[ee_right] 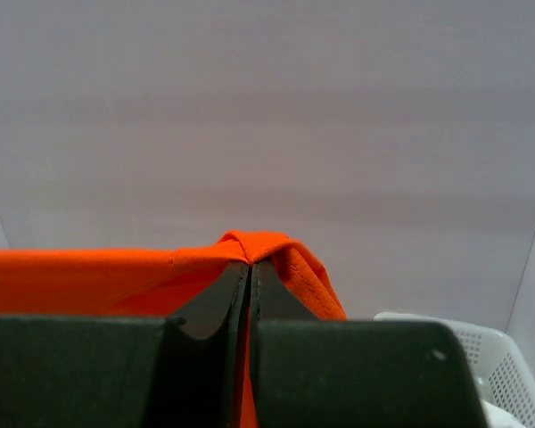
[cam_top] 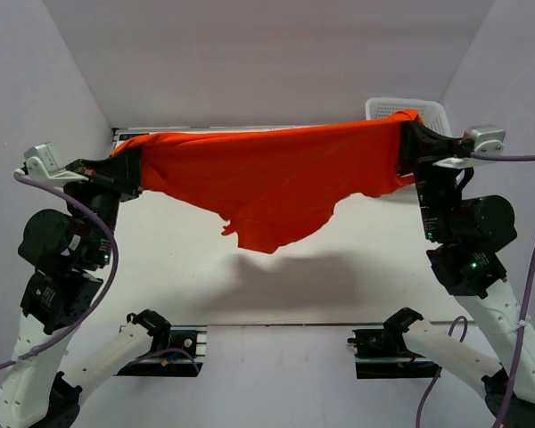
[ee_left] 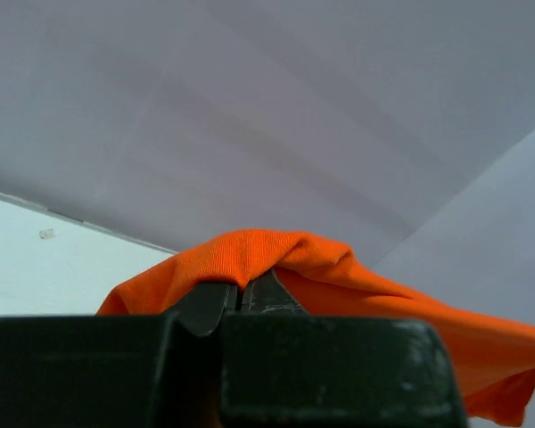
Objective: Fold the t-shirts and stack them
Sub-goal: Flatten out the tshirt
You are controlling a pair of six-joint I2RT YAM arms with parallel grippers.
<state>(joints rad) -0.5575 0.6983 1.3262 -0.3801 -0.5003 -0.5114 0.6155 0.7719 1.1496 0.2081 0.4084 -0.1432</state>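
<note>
White tabletop (cam_top: pixel 276 294) spreads open beneath an orange-red t-shirt (cam_top: pixel 276 178) hanging in the air, its long axis running straight from the left gripper (cam_top: pixel 132 169) to the right gripper (cam_top: pixel 408 143). Both pairs of fingers are clamped on cloth at opposite ends of its taut upper edge. The lower edge sags to a point midway between them, clear of the surface. Just beyond the right fingers stands a white lattice basket (cam_top: pixel 428 111).

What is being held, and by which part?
The orange t-shirt, hanging in the air: left gripper and right gripper each pinch one end of its top edge.
</note>
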